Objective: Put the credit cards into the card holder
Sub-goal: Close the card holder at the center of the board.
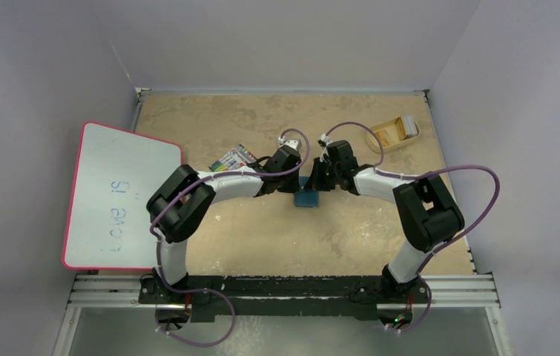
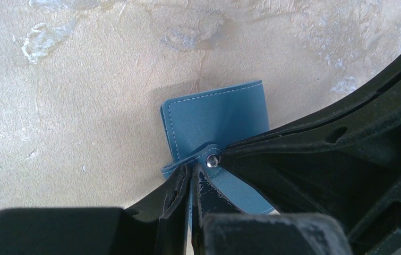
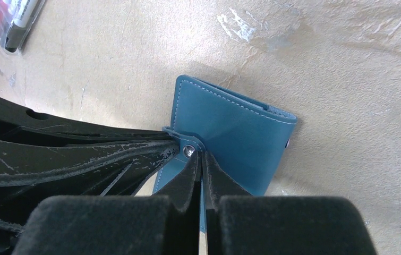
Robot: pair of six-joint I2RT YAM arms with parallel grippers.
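The teal-blue card holder (image 1: 308, 198) lies at the middle of the table, also in the left wrist view (image 2: 214, 117) and the right wrist view (image 3: 235, 127). My left gripper (image 2: 192, 175) is shut on a thin edge of its snap strap, beside the metal stud (image 2: 212, 161). My right gripper (image 3: 202, 162) is shut on the same strap from the other side, by the stud (image 3: 188, 151). From above, both grippers (image 1: 299, 185) (image 1: 318, 183) meet over the card holder. The orange-yellow and whitish credit cards (image 1: 395, 131) lie in the tan tray at the back right.
The shallow tan tray (image 1: 374, 141) sits at the back right. A flat pack with multicoloured stripes (image 1: 232, 158) lies behind my left arm, its corner showing in the right wrist view (image 3: 7, 16). A pink-rimmed whiteboard (image 1: 117, 196) covers the left side.
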